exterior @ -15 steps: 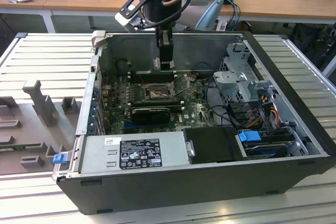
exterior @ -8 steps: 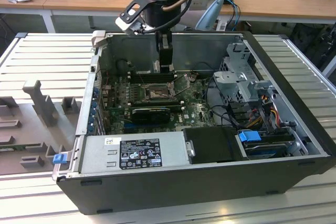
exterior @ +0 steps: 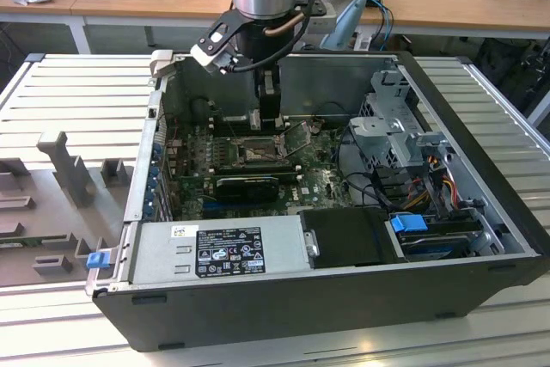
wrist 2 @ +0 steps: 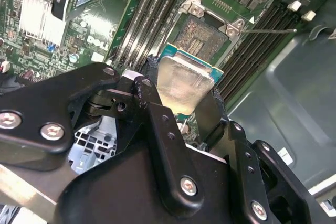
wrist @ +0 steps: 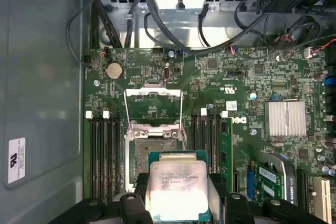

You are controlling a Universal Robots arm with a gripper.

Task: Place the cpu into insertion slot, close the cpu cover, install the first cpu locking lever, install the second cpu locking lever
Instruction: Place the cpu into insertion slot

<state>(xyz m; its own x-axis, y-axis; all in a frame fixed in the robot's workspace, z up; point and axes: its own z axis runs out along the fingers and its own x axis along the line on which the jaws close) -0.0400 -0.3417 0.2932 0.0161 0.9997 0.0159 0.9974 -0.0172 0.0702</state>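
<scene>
- Item: the cpu [wrist 2: 185,80], a pale silvery square on a green-edged base. It is held flat side up, clear of the board, close above the insertion slot [wrist: 153,150] and not yet seated.
- Holder: the gripper [wrist: 178,182], closed to the chip's width. One of its dark fingers [wrist: 140,183] sits on each opposite edge, and it carries nothing else.
- Slot: bare, with its tan contact field exposed. The cpu cover [wrist: 153,103] is swung open on the side away from the chip, so the way down looks unobstructed.
- Handling, as judged:
  - Keep the chip level.
  - Square its edges to the silvery socket frame.
  - Bring it straight down rather than sliding it across the contacts.
  - I cannot tell whether its corners match the socket keying, so check that in both wrist views.
- Flanks: the memory slots [wrist: 105,156] run along both sides of the socket, just beside the frame. Finger room there looks tight.
- Farther out: a finned heatsink [wrist: 284,119] stands well apart, and the grey case wall [wrist: 42,103] lies beyond the near slot bank.
- Overhead: the case [exterior: 481,100] lies open-sided, so you have free room for the arm above.
</scene>
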